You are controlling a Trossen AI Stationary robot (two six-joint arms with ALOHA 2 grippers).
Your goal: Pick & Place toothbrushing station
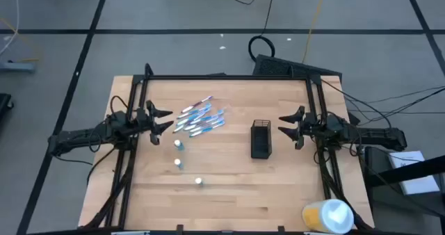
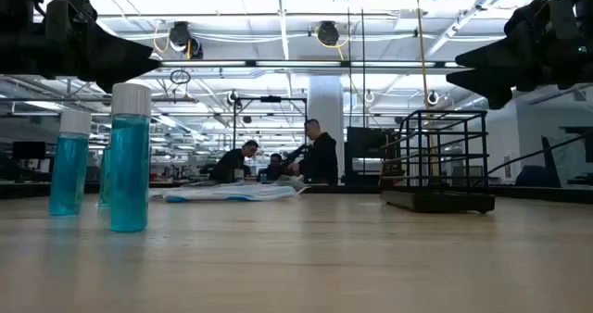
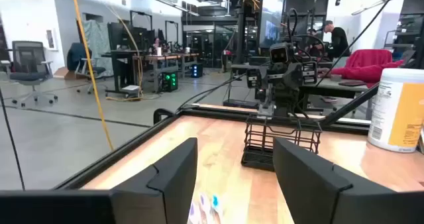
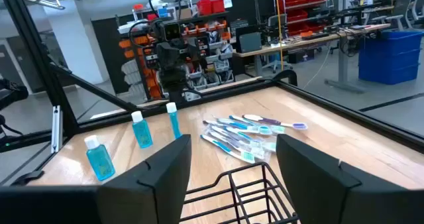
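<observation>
Toothbrushes point(image 1: 200, 119) lie in a loose heap flat on the wooden table point(image 1: 229, 193), and from the table centre in the high view you find them at about ten o'clock. At about three o'clock from this heap, and clearly apart from it, the black wire-mesh cup point(image 1: 261, 139) stands upright with nothing visible inside; you see the same cup in the low view point(image 2: 439, 162) and in the left wrist view point(image 3: 280, 140). Three small tubes with blue content and white caps stand upright in a line that runs from seven o'clock of the heap toward six o'clock: the first tube point(image 1: 179, 144) is nearest to the brushes, the second tube point(image 1: 178, 164) comes after it, and the third tube point(image 1: 199, 182) is the farthest. The left gripper point(image 1: 165, 120) hovers at nine o'clock of the heap, near it but touching nothing, and you see its fingers point(image 3: 173, 177) spread apart. The right gripper point(image 1: 285, 126) hovers at three o'clock of the cup, just beside it without contact, and its fingers point(image 4: 171, 169) are also spread apart, with the cup's rim point(image 4: 252, 194) below them in the right wrist view. A yellow-and-white tub stands at the table corner, at about five o'clock, well apart from everything else.
</observation>
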